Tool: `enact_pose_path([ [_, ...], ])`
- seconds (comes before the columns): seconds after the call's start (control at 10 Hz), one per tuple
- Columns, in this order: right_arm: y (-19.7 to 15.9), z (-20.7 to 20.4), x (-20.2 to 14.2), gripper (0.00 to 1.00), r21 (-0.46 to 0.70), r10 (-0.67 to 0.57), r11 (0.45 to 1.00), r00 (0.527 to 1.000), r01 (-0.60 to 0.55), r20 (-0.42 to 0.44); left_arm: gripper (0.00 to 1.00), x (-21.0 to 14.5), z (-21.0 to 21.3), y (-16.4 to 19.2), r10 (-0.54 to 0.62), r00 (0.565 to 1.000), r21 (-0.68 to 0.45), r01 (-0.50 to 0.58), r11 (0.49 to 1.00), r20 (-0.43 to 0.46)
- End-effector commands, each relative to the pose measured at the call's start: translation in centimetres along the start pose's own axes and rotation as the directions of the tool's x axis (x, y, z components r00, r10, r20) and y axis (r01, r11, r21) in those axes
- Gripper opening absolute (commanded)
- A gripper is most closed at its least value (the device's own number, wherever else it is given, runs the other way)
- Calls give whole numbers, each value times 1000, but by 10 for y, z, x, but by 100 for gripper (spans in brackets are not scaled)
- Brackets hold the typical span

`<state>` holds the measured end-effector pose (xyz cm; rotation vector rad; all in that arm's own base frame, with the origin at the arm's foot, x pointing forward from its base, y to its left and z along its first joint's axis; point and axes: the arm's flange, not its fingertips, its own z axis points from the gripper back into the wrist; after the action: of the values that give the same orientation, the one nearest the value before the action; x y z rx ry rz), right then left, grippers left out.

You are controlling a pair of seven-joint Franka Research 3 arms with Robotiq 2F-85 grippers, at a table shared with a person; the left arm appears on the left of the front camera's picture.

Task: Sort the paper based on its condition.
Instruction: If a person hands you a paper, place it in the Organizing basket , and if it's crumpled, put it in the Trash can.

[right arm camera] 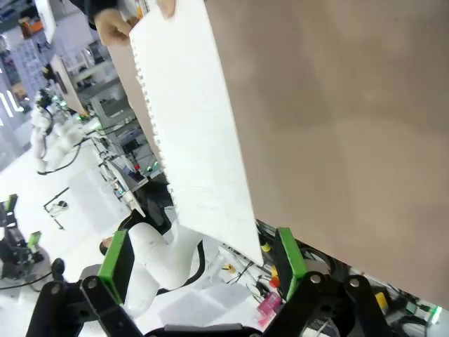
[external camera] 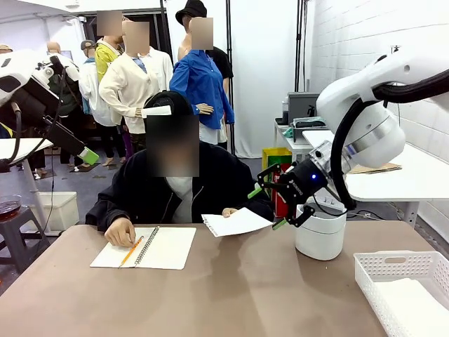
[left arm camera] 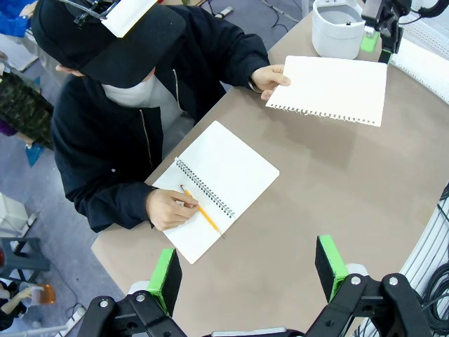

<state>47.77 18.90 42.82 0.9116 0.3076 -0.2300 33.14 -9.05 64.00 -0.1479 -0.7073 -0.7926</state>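
In the front view, the paper (external camera: 238,222) is held above the tabletop (external camera: 231,295) by one hand (external camera: 229,211) of the person seated at the far side. The right pincer (external camera: 267,208) is seen just beside the sheet's free corner, its jaws spread wide and nothing gripped. The person's other hand (external camera: 121,232) is laid on an open notebook (external camera: 161,247) with a pencil (external camera: 131,250). A white container (external camera: 320,235) stands behind the right pincer, and a white basket (external camera: 393,270) sits at the right edge.

In the left wrist view, the left pincer (left arm camera: 248,270) is held high over the tabletop, wide and empty. The paper (left arm camera: 330,88) is seen gripped at one corner by the hand, its ragged holed edge turned toward the notebook (left arm camera: 221,186).

In the right wrist view, the paper (right arm camera: 193,126) is seen running down from the hand (right arm camera: 116,27) to a corner between the widely parted green pads (right arm camera: 289,253); whether a pad is touched cannot be told.
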Motion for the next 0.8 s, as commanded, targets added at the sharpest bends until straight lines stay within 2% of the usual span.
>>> enact_pose_path([
  [0.0,-18,-17,5,100,25,9,1000,1000,-9,-21,100,-1,0,-1,2,1000,5,-2,1000,-9],
  [0.4,-37,-42,12,100,195,44,981,994,-25,-95,100,-1,0,-1,2,1000,5,-2,1000,-9],
  [0.7,-40,-54,19,100,226,47,974,994,-24,-96,100,-1,0,-1,2,1000,5,-2,1000,-9],
])
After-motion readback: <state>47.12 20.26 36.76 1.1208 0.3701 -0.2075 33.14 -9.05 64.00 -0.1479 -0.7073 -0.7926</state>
